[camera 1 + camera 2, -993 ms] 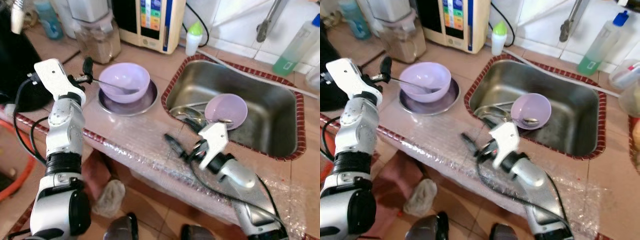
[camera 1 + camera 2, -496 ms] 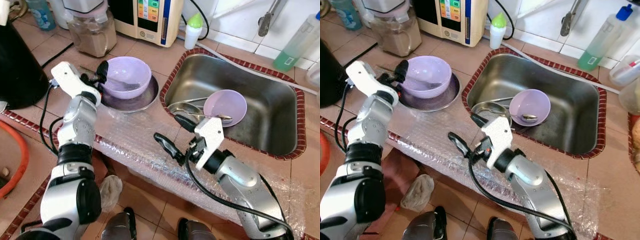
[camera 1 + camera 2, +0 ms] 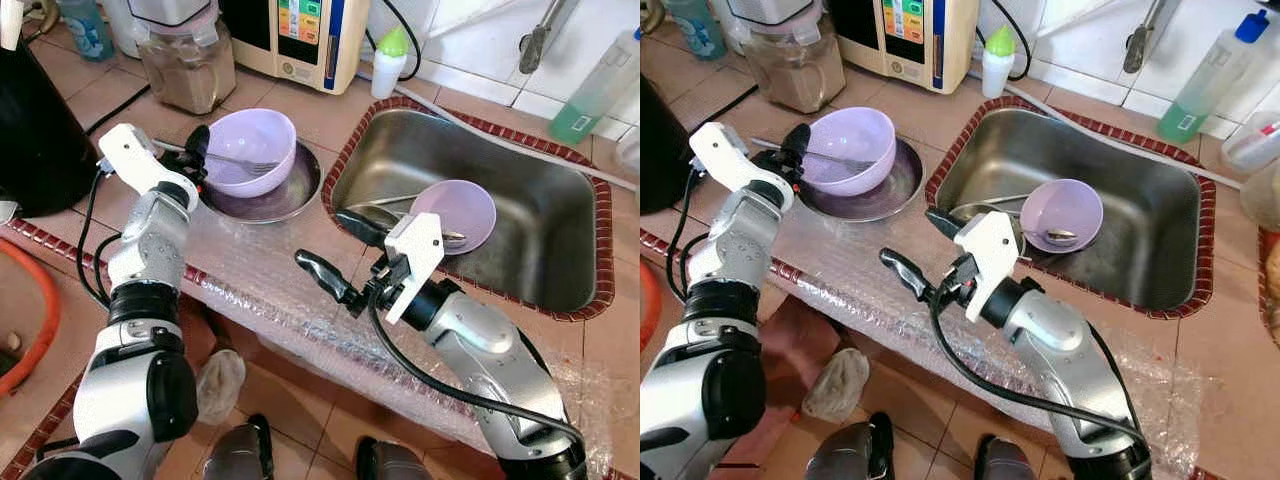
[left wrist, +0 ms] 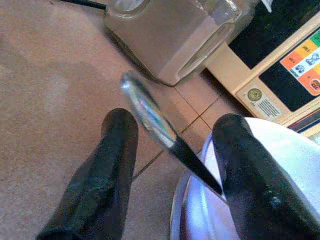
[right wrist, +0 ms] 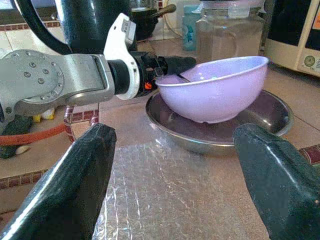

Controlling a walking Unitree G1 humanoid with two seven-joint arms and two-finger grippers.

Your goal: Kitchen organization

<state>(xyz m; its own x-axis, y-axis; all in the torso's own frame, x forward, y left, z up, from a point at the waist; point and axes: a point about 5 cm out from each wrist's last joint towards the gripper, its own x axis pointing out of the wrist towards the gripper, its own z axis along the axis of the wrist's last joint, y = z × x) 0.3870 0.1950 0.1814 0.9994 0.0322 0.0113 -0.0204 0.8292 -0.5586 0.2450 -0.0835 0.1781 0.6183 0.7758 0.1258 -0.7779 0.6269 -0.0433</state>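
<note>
Reaching over the tiled counter, the left gripper [image 3: 196, 152] was at the near rim of the lilac bowl [image 3: 250, 150], which sat inside a shallow metal dish [image 3: 290, 196] just beside the sink [image 3: 560, 250]. A fork [image 3: 232, 160] lay across the bowl with its handle sticking out over the rim, and in the left wrist view this handle [image 4: 150, 117] passed between the two black fingers [image 4: 107, 170]. One finger seemed to touch it and the other stood apart, so I could not tell if the fork was really held. Probably the handle was left over the rim because it is the easiest part to take.

The right gripper [image 3: 335, 255] hovered above the bubble wrap [image 3: 260, 290] on the counter edge, fingers spread wide and holding nothing; it pointed toward the bowl, perhaps to steady it. A second lilac bowl [image 3: 455, 215] lay tilted in the sink with a spoon. Lifting the fork out seemed the step in hand; it could slip if it was gripped only on one side.
</note>
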